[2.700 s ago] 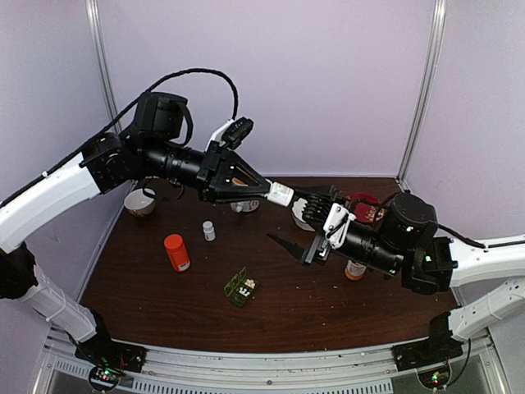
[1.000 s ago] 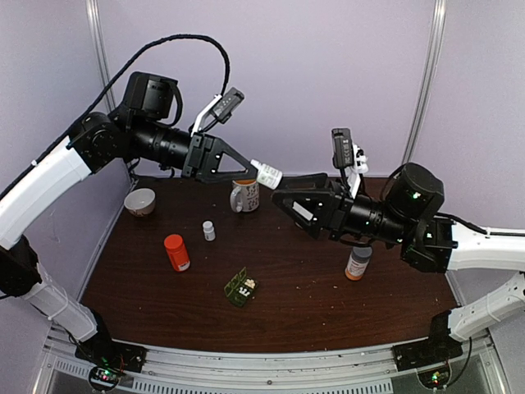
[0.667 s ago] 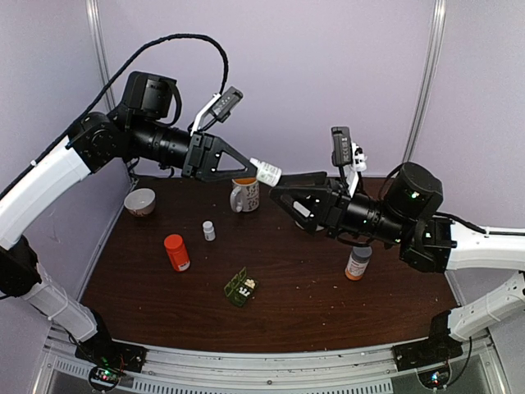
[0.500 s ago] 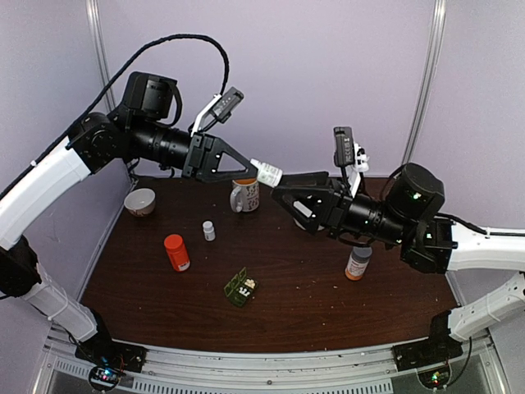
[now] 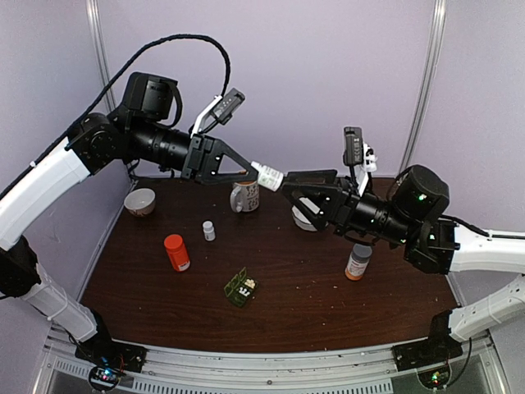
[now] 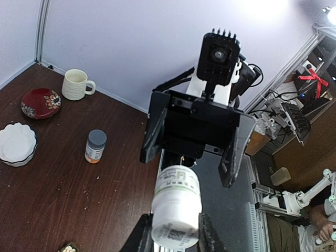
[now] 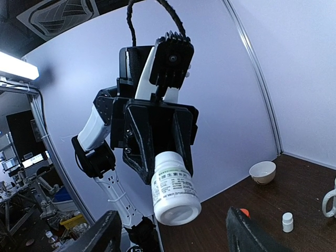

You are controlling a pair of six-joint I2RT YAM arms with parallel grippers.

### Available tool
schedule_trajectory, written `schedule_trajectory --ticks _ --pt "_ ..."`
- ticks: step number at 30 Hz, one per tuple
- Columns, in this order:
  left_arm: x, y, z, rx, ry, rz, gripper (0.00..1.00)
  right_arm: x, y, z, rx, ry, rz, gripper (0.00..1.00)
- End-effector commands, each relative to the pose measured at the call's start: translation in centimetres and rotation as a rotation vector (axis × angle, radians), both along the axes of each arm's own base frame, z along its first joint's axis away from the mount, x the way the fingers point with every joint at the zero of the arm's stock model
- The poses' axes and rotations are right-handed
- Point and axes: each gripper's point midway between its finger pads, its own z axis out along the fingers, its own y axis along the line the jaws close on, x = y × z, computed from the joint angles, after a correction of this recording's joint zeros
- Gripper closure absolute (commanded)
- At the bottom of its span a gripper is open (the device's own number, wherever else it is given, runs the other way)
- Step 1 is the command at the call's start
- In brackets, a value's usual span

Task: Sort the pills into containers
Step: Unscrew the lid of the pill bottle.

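My left gripper point(image 5: 255, 171) is high above the table, shut on a white labelled bottle point(image 5: 268, 176) that it holds by the cap, base pointing right. In the left wrist view that bottle point(image 6: 177, 205) fills the space between my fingers point(image 6: 140, 237). My right gripper point(image 5: 289, 185) faces it, open, its tips just short of the base. The right wrist view shows the bottle point(image 7: 175, 190) centred between its wide-apart fingers point(image 7: 103, 235). The dark green container point(image 5: 240, 287) lies open on the table below, with a few white pills point(image 5: 247, 285) in it.
On the brown table point(image 5: 287, 312) are an orange bottle point(image 5: 176, 252), a tiny white bottle point(image 5: 208, 231), a bowl point(image 5: 140, 201), a mug point(image 5: 244, 195), a white dish point(image 5: 305, 218) and an amber bottle with a grey cap point(image 5: 358, 263). A red dish point(image 6: 41, 102) sits near the back.
Both arms rose slightly, high over the table. In the last second the right gripper shifted slightly right and levelled to face the bottle's base. The left gripper and bottle stayed put.
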Motion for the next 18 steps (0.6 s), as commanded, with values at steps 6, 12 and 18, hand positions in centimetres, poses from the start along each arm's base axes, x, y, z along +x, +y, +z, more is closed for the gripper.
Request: schedule_trajectory --ticks 6,12,18 --pt "-1.3 0.2 1.6 -0.057 -0.015 -0.047 1.00 -0.2 1.3 2.0 0.006 -0.066 0.045 0.33" --pt "-1.4 0.1 1.5 -0.055 -0.011 -0.052 1.00 -0.4 1.8 2.2 0.006 -0.077 0.066 0.47" --pt "-1.5 0.0 1.6 -0.064 -0.011 -0.059 1.00 -0.3 2.2 1.7 -0.010 -0.068 0.072 0.51"
